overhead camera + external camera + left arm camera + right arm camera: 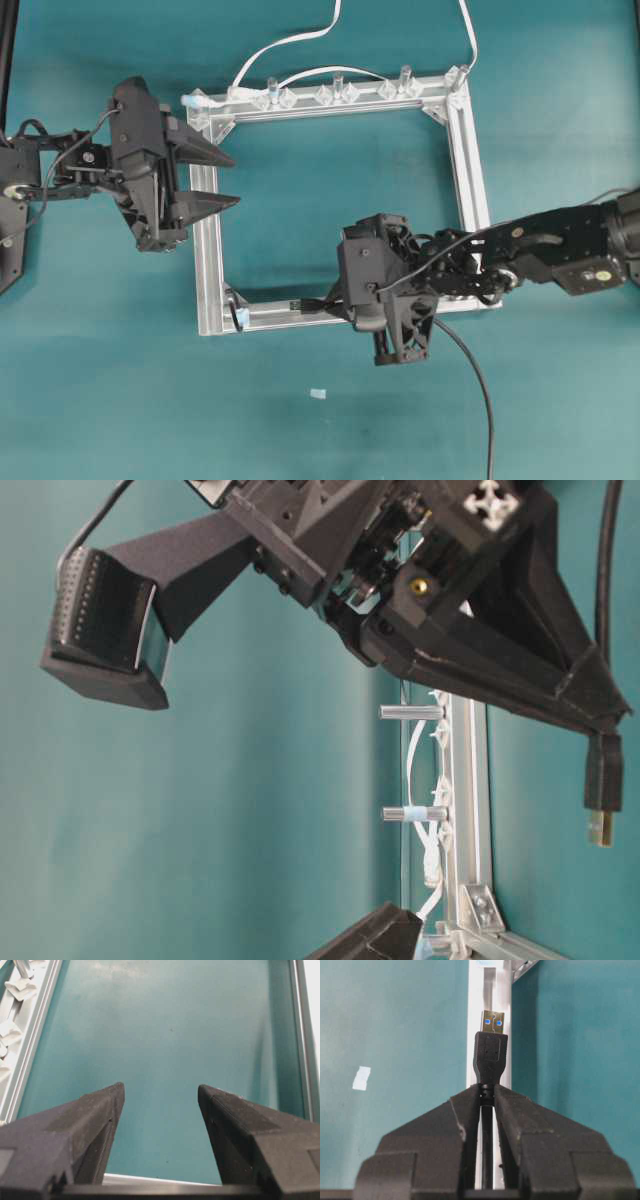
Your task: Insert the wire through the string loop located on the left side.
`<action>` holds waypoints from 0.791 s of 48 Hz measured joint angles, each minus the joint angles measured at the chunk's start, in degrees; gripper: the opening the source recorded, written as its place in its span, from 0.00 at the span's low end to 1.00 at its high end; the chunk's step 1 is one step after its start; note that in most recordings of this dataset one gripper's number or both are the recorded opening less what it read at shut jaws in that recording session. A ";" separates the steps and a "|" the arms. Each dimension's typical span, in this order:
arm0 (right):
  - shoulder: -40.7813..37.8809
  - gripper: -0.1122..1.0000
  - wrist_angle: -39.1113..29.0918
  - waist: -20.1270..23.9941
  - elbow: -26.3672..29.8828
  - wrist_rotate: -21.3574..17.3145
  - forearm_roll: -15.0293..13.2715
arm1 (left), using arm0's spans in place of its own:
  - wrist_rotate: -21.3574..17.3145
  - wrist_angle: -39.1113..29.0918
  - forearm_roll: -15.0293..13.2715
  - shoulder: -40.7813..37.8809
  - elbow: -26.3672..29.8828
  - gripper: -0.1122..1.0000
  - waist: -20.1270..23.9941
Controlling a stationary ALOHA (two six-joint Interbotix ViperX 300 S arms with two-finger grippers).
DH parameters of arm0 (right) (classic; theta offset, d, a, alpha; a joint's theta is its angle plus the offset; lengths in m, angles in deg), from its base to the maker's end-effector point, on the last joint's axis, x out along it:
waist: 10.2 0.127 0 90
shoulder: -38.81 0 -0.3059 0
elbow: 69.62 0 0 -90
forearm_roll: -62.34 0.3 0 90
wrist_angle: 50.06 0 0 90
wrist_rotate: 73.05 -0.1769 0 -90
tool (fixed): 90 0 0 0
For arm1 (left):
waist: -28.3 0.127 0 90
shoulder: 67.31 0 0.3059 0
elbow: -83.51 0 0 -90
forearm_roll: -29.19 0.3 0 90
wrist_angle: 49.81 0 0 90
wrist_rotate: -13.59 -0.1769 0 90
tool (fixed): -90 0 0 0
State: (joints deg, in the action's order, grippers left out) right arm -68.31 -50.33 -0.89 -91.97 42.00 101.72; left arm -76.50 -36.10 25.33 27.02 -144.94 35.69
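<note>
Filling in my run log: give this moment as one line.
right gripper: shut on wire | plug over frame bottom rail, aimed left | left gripper: open, empty | string loop: not threaded

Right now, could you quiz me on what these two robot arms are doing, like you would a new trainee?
1. True or false: the left gripper is holding something.
2. What is the right gripper clamped on?
A. the white cable
B. the black wire
C. a clear clip
3. Fill in: the wire's plug hangs over the bottom bar of the silver ____.

Key
1. False; it is open and holds nothing.
2. B
3. frame
</note>
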 measured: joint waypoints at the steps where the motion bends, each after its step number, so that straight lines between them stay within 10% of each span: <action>1: 0.00 0.24 0.00 0.00 -0.09 0.09 -0.09 | 0.00 -0.09 0.00 0.00 0.00 0.70 0.00; 38: -5.98 0.24 0.00 0.00 6.33 0.00 -0.53 | 0.00 -12.22 0.00 21.88 -8.44 0.70 -2.02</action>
State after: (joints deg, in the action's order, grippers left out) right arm -74.28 -50.33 -0.89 -85.64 42.00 101.19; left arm -76.50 -48.32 25.33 48.90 -153.38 33.67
